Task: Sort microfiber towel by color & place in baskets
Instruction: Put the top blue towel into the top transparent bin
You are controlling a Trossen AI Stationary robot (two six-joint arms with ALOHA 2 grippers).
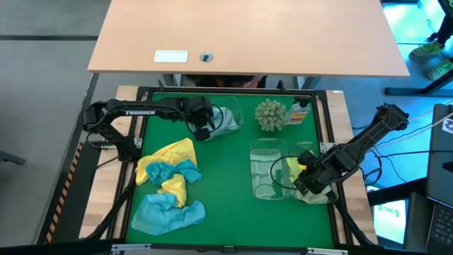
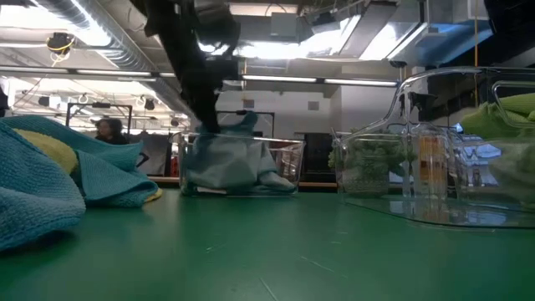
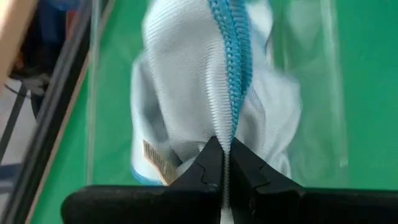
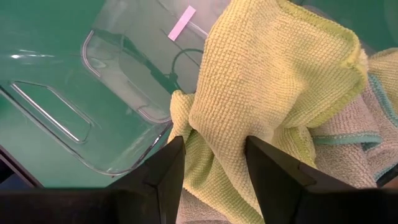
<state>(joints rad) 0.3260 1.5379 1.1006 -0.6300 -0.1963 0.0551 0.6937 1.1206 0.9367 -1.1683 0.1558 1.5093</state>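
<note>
The left gripper [image 3: 222, 163], jaws pinched together on the blue-edged hem, holds a pale grey-blue towel [image 3: 186, 99] above the green worktop [image 3: 360, 74].

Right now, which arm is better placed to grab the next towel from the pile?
Left, probably: the left gripper, shut on the pale grey-blue towel, sits nearer the towel pile. The right gripper hovers part open over the lime green towel.

We can read only one word: "TROSSEN" in white letters on the left arm [image 1: 145, 112]; the towel's small tag stays illegible to us.
</note>
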